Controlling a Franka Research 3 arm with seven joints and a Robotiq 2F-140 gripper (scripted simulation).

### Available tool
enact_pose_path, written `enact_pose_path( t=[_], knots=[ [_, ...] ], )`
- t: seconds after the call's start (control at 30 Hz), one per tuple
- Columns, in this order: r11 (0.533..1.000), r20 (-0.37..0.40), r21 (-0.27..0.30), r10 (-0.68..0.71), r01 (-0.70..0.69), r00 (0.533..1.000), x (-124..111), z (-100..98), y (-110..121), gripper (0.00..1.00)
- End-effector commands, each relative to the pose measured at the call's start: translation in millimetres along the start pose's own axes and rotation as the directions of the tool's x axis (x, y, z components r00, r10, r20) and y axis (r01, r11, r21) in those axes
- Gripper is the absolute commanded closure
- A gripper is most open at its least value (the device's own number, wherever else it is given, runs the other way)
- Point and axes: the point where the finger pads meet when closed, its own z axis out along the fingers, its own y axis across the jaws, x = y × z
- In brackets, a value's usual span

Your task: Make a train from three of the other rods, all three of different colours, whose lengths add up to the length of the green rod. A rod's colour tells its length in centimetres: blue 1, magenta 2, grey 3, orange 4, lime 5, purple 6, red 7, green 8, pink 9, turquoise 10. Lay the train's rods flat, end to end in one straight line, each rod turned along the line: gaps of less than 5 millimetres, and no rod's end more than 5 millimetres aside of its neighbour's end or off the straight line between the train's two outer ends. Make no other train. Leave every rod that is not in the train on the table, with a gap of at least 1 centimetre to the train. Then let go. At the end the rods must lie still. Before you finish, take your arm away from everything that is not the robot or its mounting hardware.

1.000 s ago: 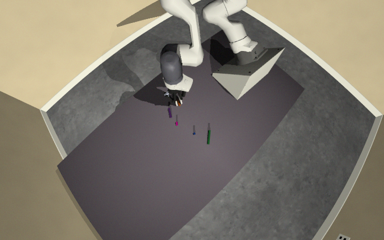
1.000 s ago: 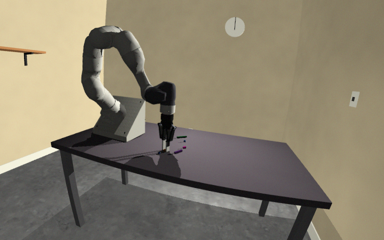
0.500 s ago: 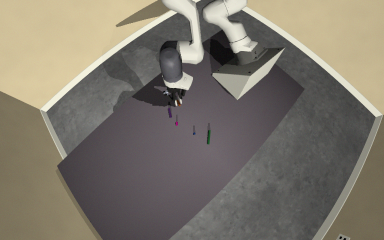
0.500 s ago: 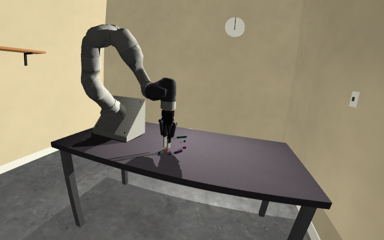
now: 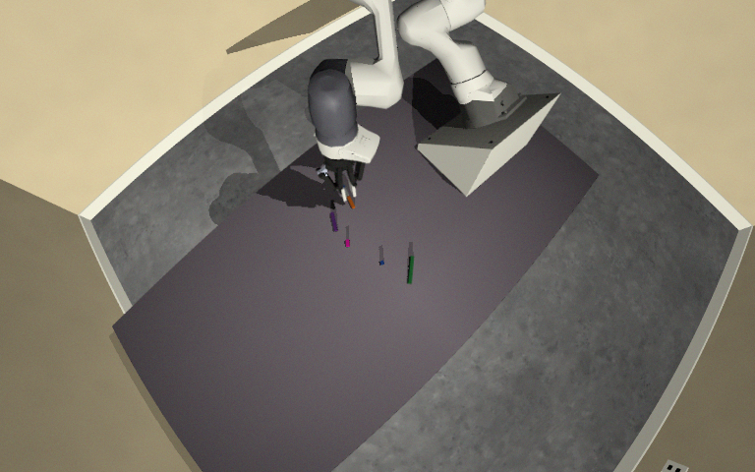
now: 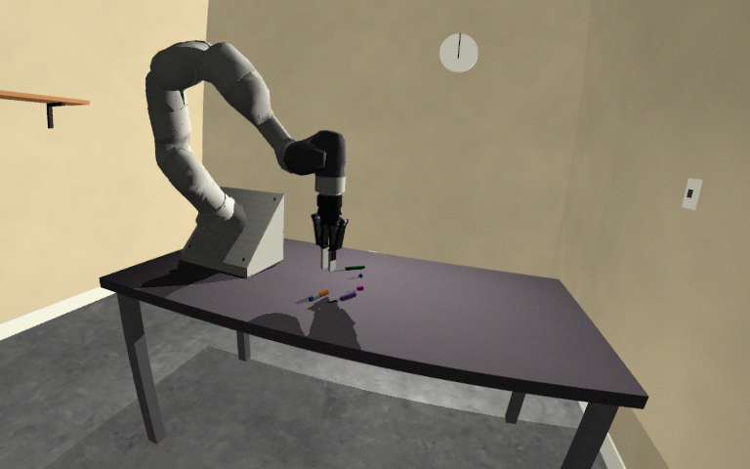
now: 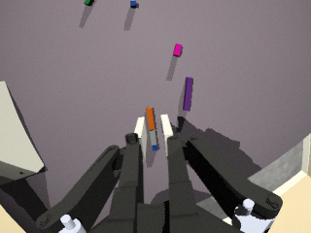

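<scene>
Three rods, orange (image 7: 151, 118), grey and blue (image 7: 155, 148), seemingly touching | gripper (image 6: 328, 266) slightly parted, empty

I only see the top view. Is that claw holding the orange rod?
Observer: No. From the side, the gripper hangs above the table, and the orange rod lies flat below it.
Operator: Is the claw hiding anything from me?
Observer: Yes. The wrist view shows a grey rod at the orange rod's near end, with a second blue rod beyond it.
Operator: Is the claw shut?
Observer: Barely open. All three rods show through the gap.
</scene>
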Motion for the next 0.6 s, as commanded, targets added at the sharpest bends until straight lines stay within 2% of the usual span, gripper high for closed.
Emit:
enact_pose_path(
  t=[0.0, 0.1, 0.13, 0.57],
  knots=[
    [1.000, 0.025, 0.018, -0.001, 0.001, 1.000, -9.5, -6.0, -4.3, 0.85],
    [1.000, 0.025, 0.018, -0.001, 0.001, 1.000, -9.5, -6.8, -4.3, 0.85],
    [1.000, 0.025, 0.018, -0.001, 0.001, 1.000, -9.5, -6.8, -4.3, 0.00],
    [1.000, 0.025, 0.018, -0.001, 0.001, 1.000, -9.5, -6.8, -4.3, 0.00]
  ],
)
